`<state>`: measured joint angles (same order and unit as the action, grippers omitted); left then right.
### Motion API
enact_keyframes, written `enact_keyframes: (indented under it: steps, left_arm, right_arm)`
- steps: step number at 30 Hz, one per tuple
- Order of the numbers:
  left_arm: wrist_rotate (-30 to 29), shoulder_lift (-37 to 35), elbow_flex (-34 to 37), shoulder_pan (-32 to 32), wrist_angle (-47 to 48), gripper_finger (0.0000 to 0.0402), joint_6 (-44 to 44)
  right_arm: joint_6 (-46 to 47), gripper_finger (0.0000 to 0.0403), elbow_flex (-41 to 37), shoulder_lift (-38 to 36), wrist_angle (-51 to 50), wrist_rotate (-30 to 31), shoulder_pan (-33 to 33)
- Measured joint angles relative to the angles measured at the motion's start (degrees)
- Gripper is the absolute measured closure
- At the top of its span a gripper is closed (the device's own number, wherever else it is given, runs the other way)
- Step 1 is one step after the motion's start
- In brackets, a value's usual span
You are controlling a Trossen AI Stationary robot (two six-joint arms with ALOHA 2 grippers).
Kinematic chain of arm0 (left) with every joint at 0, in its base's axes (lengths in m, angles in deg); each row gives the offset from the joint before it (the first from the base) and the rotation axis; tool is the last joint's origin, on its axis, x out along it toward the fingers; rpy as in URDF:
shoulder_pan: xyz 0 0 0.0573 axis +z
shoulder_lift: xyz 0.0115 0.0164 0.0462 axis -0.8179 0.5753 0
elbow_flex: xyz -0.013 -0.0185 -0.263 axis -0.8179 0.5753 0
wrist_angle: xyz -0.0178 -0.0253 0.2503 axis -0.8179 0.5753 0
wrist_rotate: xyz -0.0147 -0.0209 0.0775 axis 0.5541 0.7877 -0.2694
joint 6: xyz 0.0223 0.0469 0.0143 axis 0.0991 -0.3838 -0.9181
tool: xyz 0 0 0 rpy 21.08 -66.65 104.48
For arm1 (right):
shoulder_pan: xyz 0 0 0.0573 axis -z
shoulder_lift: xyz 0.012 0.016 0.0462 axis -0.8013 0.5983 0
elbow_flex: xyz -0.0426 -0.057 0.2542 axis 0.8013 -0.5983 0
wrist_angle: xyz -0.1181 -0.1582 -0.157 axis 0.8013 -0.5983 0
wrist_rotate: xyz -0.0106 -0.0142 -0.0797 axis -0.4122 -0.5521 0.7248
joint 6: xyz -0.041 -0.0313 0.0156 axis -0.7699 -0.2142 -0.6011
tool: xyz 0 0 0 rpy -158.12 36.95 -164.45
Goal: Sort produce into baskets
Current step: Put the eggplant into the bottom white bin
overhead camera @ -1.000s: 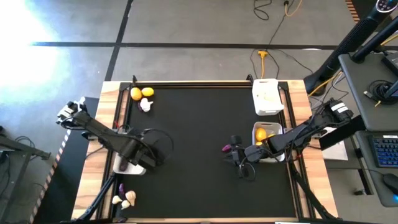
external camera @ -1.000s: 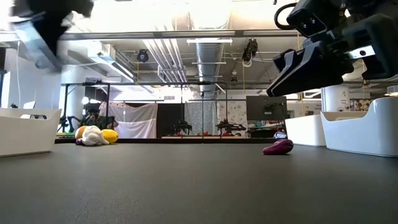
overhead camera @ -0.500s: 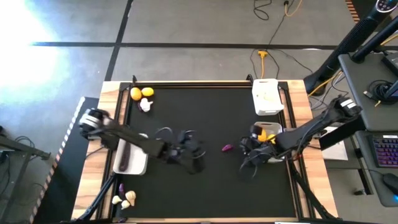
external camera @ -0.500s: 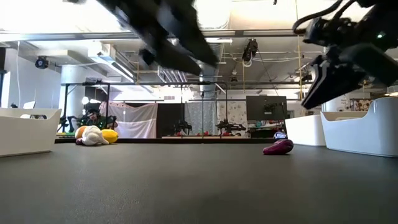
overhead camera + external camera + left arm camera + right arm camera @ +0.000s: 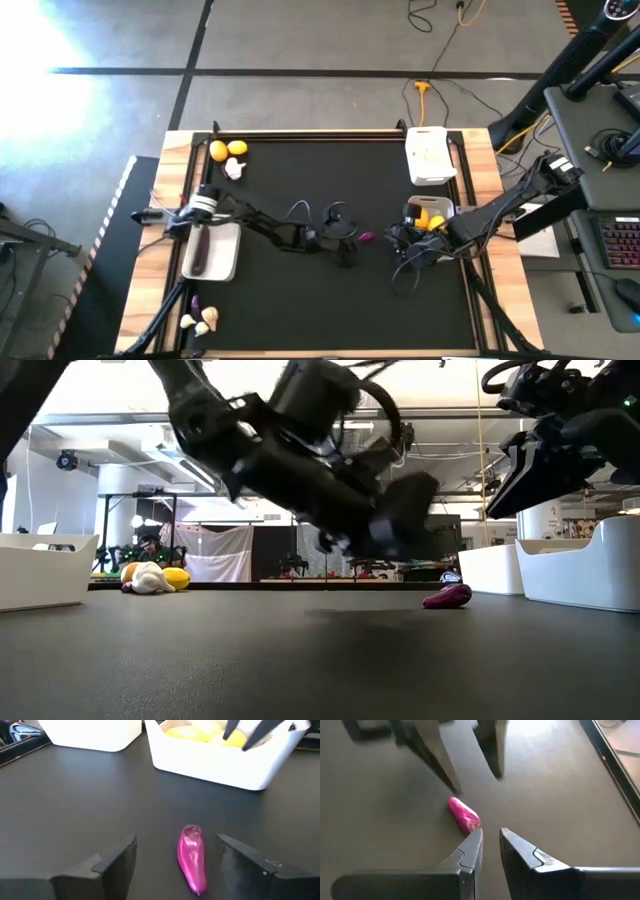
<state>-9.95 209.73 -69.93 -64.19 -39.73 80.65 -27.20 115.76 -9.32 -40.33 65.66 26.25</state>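
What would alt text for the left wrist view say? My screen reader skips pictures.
A small purple piece lies on the black table between the open left gripper fingers, untouched. Beyond stands a white basket of lemons.

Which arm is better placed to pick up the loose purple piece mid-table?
Left. The left gripper is open, fingers either side of the purple piece; the right gripper sits beside it, nearly closed.
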Motion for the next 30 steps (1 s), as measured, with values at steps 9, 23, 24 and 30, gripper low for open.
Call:
enact_keyframes:
  steps: [9,23,24,30]
  left_arm:
    - [0.1,8.5,-8.5,0.1,0.7,0.0133,1.4]
    - [-2.1,9.8,-6.3,0.3,0.0,0.0225,9.6]
    - [-2.2,9.8,-6.1,0.2,0.0,0.0238,9.6]
    - [-3.4,9.2,-5.7,0.0,1.5,0.0325,8.6]
  right_arm:
    - [-0.2,0.0344,-0.3,0.4,0.8,-0.4,0.0]
    - [-0.9,0.0344,-0.4,0.4,1.8,-0.3,0.0]
    - [-1.2,0.0344,-0.4,0.4,2.1,-0.3,0.0]
    - [-3.7,0.0344,-0.5,0.4,4.5,-0.3,0.0]
